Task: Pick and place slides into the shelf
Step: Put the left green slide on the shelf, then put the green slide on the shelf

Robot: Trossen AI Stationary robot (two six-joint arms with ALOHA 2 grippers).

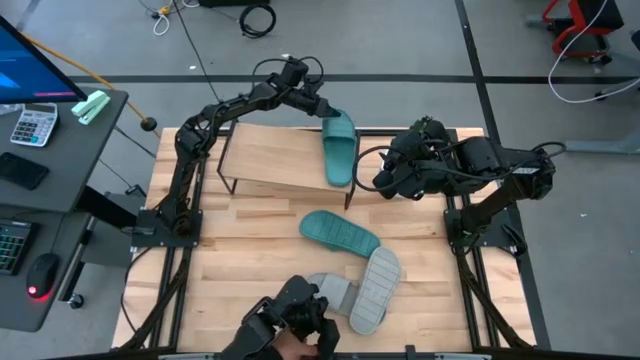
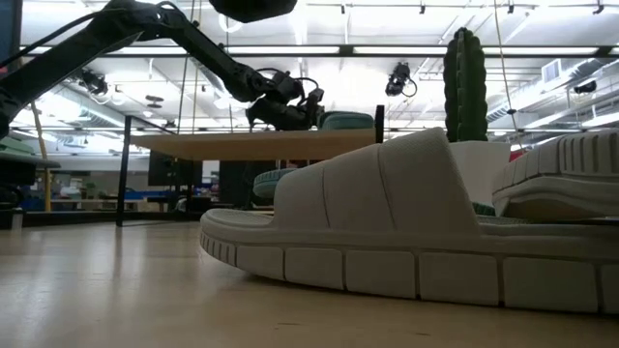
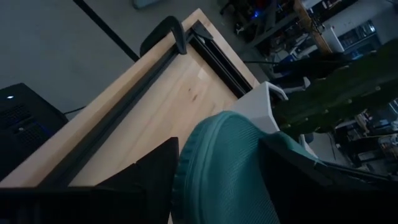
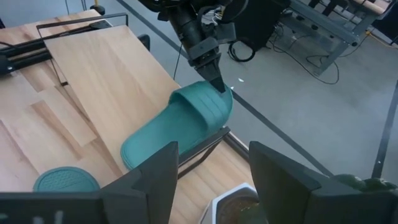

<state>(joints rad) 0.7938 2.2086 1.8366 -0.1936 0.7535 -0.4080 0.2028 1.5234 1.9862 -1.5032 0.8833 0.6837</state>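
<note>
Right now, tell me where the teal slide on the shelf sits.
In the high view the teal slide lies on the shelf's right end, the left gripper at its far tip.

Both arms matte black, built of rounded tubular links with bulky joint housings. Left arm point(image 1: 215, 120): thin black cables looping over wrist. Right arm point(image 1: 500, 175): chunky dark wrist block, cable loop beside it. Left gripper point(image 4: 217, 84): narrow tapered black fingers. Right gripper point(image 4: 211, 180): two broad flat dark fingers point(image 4: 158, 174) with angular edges.
</note>
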